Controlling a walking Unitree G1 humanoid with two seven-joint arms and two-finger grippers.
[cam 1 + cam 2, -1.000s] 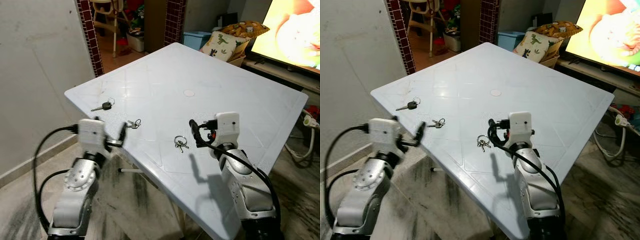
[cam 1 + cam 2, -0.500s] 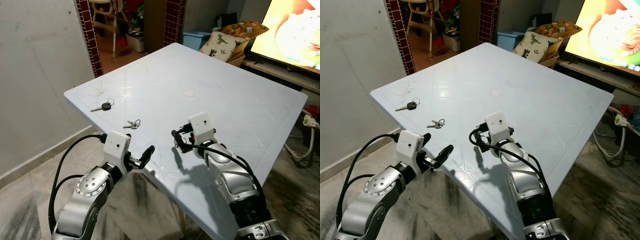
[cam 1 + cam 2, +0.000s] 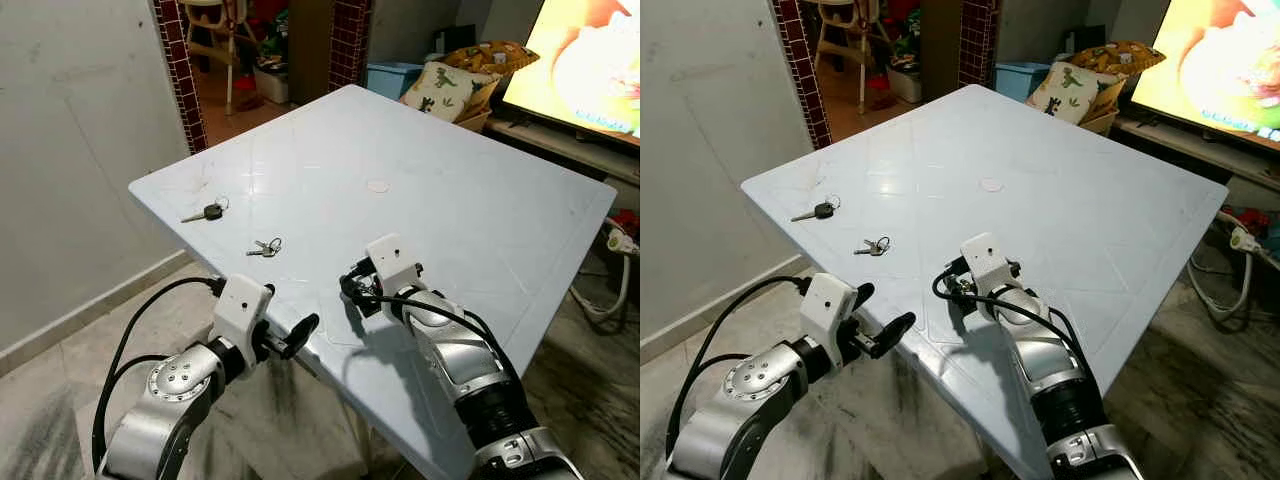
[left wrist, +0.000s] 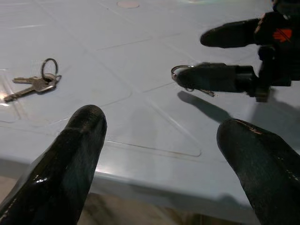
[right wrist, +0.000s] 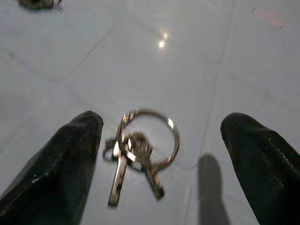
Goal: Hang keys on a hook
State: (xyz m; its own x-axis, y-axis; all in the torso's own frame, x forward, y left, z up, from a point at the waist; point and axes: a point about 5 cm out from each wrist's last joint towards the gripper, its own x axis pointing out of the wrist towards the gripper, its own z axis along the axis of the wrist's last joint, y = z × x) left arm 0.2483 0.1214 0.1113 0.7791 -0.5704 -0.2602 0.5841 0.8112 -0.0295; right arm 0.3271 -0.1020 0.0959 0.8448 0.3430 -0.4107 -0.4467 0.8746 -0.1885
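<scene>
Three key sets: laid on the white tabletop (image 3: 470, 200), all flat.
Left gripper (image 3: 298, 330): held at the near edge of the tabletop, jaws spread and grasping nothing.
Right gripper (image 5: 161, 154): lowered over the near part of the tabletop, jaws released, one finger (image 5: 61, 164) on each side of the ringed keys (image 5: 140, 152), no contact seen.
Small key pair (image 3: 266, 247): farther and to the left, near the ringed keys.
Black-headed key (image 3: 207, 212): farthest left, close to the tabletop's left edge.
Television (image 3: 590, 60): at far right, lit.
</scene>
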